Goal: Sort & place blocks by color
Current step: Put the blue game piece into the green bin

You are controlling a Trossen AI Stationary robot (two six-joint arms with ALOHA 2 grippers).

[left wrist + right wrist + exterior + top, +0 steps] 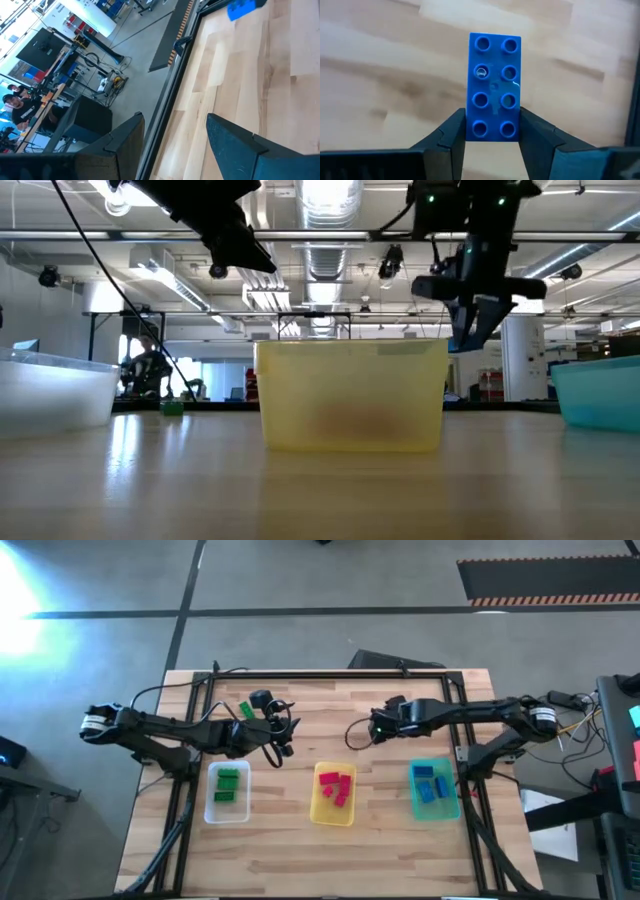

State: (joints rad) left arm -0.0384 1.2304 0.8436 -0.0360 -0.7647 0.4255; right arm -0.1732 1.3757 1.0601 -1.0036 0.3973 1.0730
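Inventory as I read it from my remote station:

Right hand (492, 131) — fingers clamped on the short end of a blue eight-stud block (494, 86), one finger on each long side. In the high view this hand (381, 727) sits over the far middle of the surface (300, 850), beyond the gap between the yellow and teal trays. In the low view it hangs well above the wood, behind the yellow tray.

Left hand (175, 145) — fingers apart, nothing between them. From above it (281, 743) hovers between the clear tray and the yellow tray, slightly farther back than both.

Loose green block (245, 710) — lying on the surface near the far left, beyond the left arm; it also shows in the low view as a small green shape (172, 408) to the left of the yellow tray.

Clear tray (212, 812) — front left, holding green blocks (228, 786).

Yellow tray (318, 814) — front centre, holding red/pink blocks (336, 787); in the low view its wall (352, 395) fills the middle and the contents show only as a reddish blur.

Teal tray (452, 808) — front right, holding blue blocks (431, 786).

I can see a blue block (241, 8) through the left wrist view, in the air above the wood; it is the one held by the right hand.
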